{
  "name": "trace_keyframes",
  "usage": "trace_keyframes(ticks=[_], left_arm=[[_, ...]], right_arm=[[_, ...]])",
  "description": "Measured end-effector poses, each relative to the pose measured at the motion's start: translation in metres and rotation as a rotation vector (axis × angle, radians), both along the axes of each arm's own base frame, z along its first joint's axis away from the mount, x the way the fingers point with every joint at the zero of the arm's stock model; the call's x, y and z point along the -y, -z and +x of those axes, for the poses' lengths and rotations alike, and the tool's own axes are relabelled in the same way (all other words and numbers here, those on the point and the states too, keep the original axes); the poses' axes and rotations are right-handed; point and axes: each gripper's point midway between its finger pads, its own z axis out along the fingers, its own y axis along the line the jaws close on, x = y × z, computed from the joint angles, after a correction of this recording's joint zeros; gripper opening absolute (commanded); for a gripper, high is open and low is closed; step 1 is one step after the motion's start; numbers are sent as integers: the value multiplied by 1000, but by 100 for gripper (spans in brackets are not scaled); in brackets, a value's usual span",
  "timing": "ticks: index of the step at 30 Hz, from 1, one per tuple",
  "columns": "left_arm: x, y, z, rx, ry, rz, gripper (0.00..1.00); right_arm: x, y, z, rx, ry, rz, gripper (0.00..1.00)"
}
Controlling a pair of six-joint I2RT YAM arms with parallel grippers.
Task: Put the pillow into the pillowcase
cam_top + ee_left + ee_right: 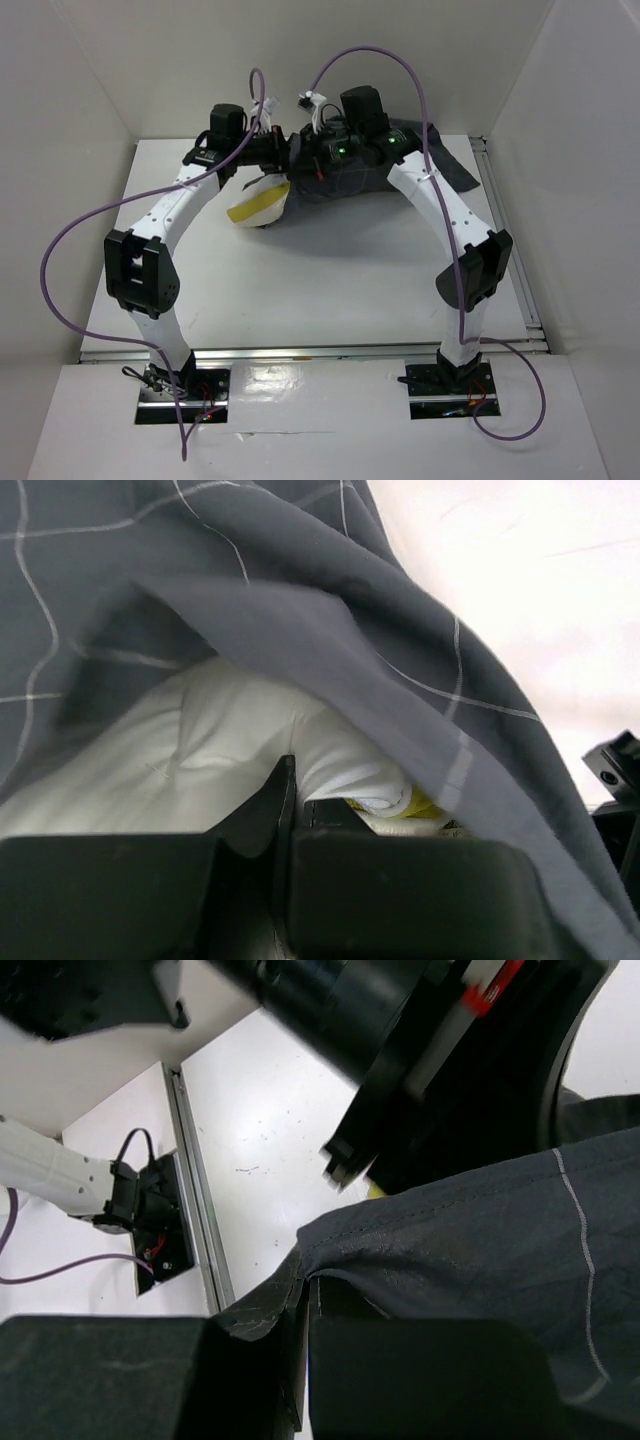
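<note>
Arms: the left arm (175,210) & right arm (440,200) were bolted at the near edge of the counter (330,285). Both were stretched to the far side, where the work was gathered.
Pillow (258,205): was found far-left of centre. Only the yellow band & a white corner were exposed in the top view; the rest was hidden under dark cloth, so it was judged partly inserted.
Left jaws: were pressed together on a fold of the white pillow, beneath the draped cloth. This grip was prob. taken so the bulk could be pushed deeper.
Right jaws: were clamped on the hem of the pillowcase (470,1250) at its opening, w/ cloth squeezed between them. This was prob. done to hold the mouth up & braced vs. the push.
Pillowcase position: was laid at far centre-right of the counter, hooded over the pillow.
Stage: was judged mid-insertion; the yellow-band end was not yet covered.
Risk: bunching of the soft bulk at the mouth was thought likely; slipping of the hem was also poss.
</note>
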Motion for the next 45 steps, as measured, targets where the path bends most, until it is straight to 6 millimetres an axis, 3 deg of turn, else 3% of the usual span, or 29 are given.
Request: trace_keyframes(ticks=[7, 12, 18, 27, 30, 34, 38, 42, 45], left_arm=[[24, 7, -8, 11, -14, 3, 0], [43, 5, 7, 17, -21, -15, 0], [69, 19, 21, 7, -7, -6, 0], [67, 24, 11, 43, -20, 49, 55], [65, 21, 2, 85, -13, 99, 63], [52, 19, -13, 131, -19, 207, 67], [26, 23, -23, 176, -60, 336, 69], [-21, 28, -47, 211, -125, 453, 80], [-60, 14, -64, 270, -204, 507, 82]], right_arm=[[-5, 3, 0, -49, 6, -15, 0], [-16, 0, -12, -52, -23, -8, 0], [-19, -1, -14, -41, -6, -19, 0], [13, -10, -10, 62, 154, -87, 0], [27, -8, -13, 78, 198, -111, 0], [45, -2, -9, 84, 244, -118, 0], [55, 8, -7, 50, 252, -115, 0], [63, 26, -2, 18, 265, -131, 0], [69, 38, 3, -5, 277, -140, 0]])
